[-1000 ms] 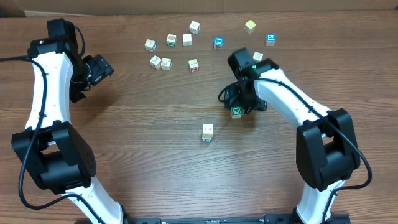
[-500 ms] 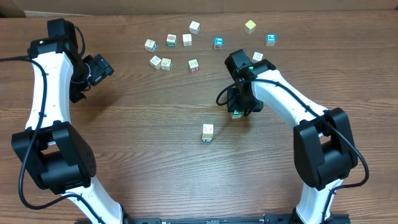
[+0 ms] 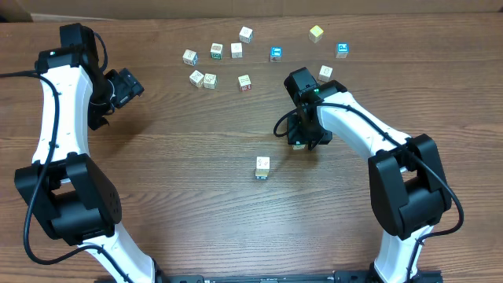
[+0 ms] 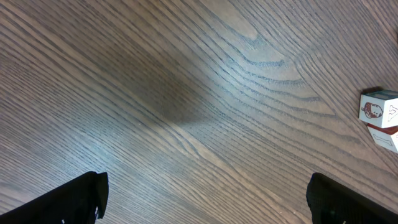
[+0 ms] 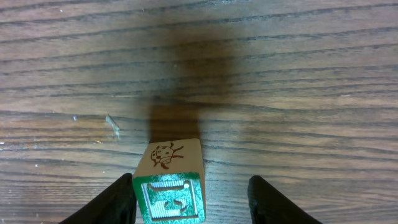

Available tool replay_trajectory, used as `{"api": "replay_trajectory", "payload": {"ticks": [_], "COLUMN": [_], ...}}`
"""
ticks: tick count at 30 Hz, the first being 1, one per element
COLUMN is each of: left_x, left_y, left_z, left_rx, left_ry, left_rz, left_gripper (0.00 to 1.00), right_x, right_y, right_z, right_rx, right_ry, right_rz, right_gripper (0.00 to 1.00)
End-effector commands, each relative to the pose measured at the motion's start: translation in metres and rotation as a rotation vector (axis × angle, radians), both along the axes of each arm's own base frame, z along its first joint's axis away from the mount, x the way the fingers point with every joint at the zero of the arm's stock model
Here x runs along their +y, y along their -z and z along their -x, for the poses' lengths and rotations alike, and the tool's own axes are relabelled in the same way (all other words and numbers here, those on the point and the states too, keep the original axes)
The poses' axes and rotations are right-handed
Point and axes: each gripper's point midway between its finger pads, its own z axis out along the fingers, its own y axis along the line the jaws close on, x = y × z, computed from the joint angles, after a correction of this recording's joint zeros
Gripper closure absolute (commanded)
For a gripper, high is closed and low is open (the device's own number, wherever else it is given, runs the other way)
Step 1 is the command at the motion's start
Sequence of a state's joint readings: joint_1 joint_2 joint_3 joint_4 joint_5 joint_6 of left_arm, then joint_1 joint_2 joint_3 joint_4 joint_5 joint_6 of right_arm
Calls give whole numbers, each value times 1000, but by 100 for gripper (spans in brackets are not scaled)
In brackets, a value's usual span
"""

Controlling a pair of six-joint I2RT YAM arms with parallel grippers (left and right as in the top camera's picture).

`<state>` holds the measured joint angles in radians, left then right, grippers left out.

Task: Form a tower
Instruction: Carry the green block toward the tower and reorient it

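Where your right arm bends in from its base toward mid-tabletop, the wrist points down and the right claw [image 5: 189, 190] sits low over the wood. The claw is partly spread, straddling a green-faced cube [image 5: 169, 186] with a ladybird drawn on a side face. One finger [image 5: 121, 199] sits hard against the cube. Bare tabletop [image 5: 292, 93] shows between the cube and the other finger [image 5: 270, 199]. You cannot tell from either view whether the cube is lifted or resting on the wood. From overhead, the wrist covers nearly all of it.

Your left arm is folded back at the left side, well away from the work. The left claw [image 4: 208, 196] is spread wide, with only wood grain showing between its fingers. At the right edge of its wrist view, two pale cubes [image 4: 379, 109] touch, one with a red print. You cannot tell which ones they are.

The tower [image 3: 262, 167] stands alone near the middle of the tabletop. It is closer to the bases than the right claw, well apart from it and toward your left. From above, its height in cubes cannot be read. Bare wood lies between claw and tower.

Along the far side, loose cubes [image 3: 236, 49] lie scattered. Among them are a blue-faced cube [image 3: 276, 53], a yellow-green cube [image 3: 316, 33], and a pale one just beside the right arm.
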<state>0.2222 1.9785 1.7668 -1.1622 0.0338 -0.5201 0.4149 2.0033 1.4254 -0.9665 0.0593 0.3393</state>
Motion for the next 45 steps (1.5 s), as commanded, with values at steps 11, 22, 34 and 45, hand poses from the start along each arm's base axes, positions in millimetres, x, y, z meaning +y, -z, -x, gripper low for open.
{"api": "replay_trajectory", "payload": {"ticks": [11,22,34,45], "left_x": [-2,-2,-2,-2], "left_y": [-15,-15,-15,-15], "left_z": [-4,-4,-4,-4], "left_rx": [-40,-40,-40,-40], "left_ry": [18,18,18,18], "left_rz": [-11,-11,-11,-11], "left_gripper": [1,1,0,0], "right_x": [9,6,7,6], "right_y": [3,4,4,4], "right_z": [0,8,3,7], "right_rx": [5,34,14,30], "right_ry": [-11,-2,-8,-7], "right_rz": [-40,-27,-32,-29], "right_gripper": [62,63,70,64]}}
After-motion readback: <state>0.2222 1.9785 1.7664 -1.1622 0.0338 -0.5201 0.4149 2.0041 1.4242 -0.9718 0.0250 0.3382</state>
